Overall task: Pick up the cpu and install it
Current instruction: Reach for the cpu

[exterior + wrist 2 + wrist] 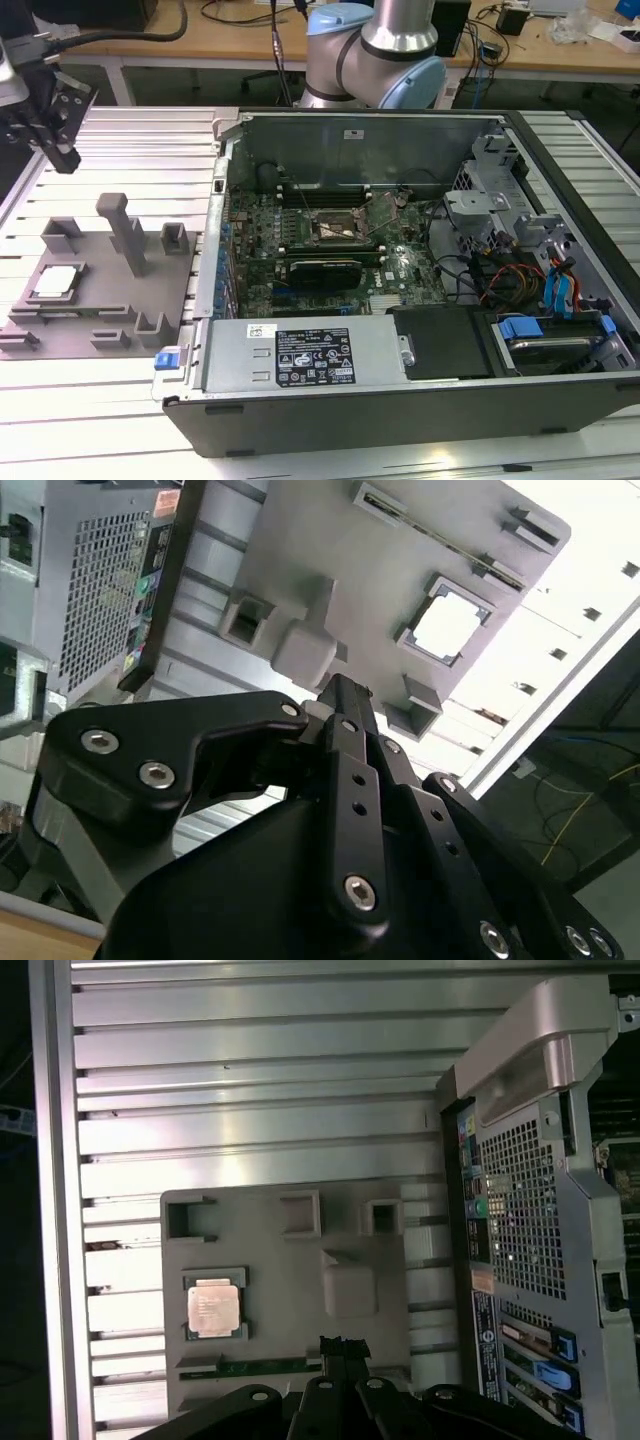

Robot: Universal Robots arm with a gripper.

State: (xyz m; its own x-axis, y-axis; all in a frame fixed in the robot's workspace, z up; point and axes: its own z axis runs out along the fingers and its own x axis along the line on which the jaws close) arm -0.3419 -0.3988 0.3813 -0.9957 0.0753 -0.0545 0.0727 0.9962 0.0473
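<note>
Silvery square cpu [55, 282] seated in a recess of the grey plastic tray [105, 290], exterior view's lower left. Black gripper [64, 158] clenched on nothing, upper left, well apart. Bare slatted aluminium table [130, 150] around; open computer case [400, 410] just beside the tray.

Nothing sits over the chip [57, 282]; there is open room above it. A tall post [124, 232] and low blocks stand on the grey tray [100, 300], toward the exterior view's right of the chip. The case wall [213, 240] rises between tray and socket [335, 228]. Cables [405, 192] run close beside the socket.
</note>
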